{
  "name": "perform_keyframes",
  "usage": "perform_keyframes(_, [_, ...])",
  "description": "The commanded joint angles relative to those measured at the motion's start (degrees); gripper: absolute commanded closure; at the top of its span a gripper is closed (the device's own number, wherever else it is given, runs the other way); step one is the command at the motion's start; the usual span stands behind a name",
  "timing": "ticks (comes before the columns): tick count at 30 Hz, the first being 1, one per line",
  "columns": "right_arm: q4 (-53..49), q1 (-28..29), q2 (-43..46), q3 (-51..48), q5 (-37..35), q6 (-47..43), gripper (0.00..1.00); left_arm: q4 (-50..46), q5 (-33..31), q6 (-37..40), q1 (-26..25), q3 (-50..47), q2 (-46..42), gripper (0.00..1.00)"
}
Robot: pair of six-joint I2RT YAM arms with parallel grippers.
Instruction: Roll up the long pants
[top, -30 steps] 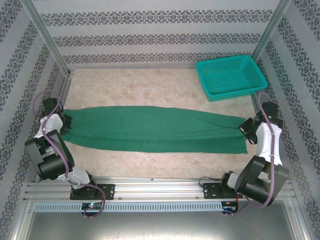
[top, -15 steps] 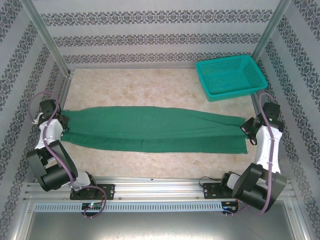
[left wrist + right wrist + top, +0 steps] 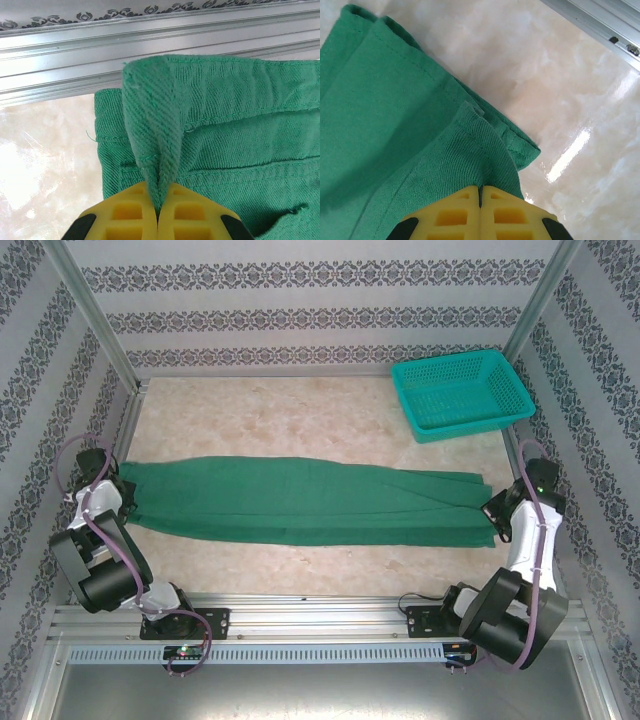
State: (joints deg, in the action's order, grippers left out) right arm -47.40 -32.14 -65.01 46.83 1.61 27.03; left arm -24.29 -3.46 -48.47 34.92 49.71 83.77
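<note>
Your left gripper (image 3: 159,196) and right gripper (image 3: 480,190) clamp opposite ends of the long pants (image 3: 300,502); cloth seemingly hides the tips. Open tabletop (image 3: 300,420) beyond.

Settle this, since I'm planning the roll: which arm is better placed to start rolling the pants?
Probably left: the left gripper is shut on the waistband of the long pants, which stands up in a fold ready to turn over. The right gripper just pinches a leg hem.
</note>
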Motion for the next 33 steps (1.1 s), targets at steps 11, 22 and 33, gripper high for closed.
perform_keyframes(11, [0.2,-1.7,-1.5,1.0,-1.3,-1.0,1.0,1.5,-2.3,-2.8,4.4,-2.1,-3.2,1.0])
perform_keyframes(22, [1.4,-5.3,-1.5,1.2,0.7,-0.6,0.28,3.6,0.9,-2.4,5.6,-0.8,-5.2,0.61])
perform_keyframes(33, [5.0,15.6,-2.7,4.9,-3.4,-0.1,1.0,-0.3,3.4,6.6,-8.6,5.7,-7.0,1.0])
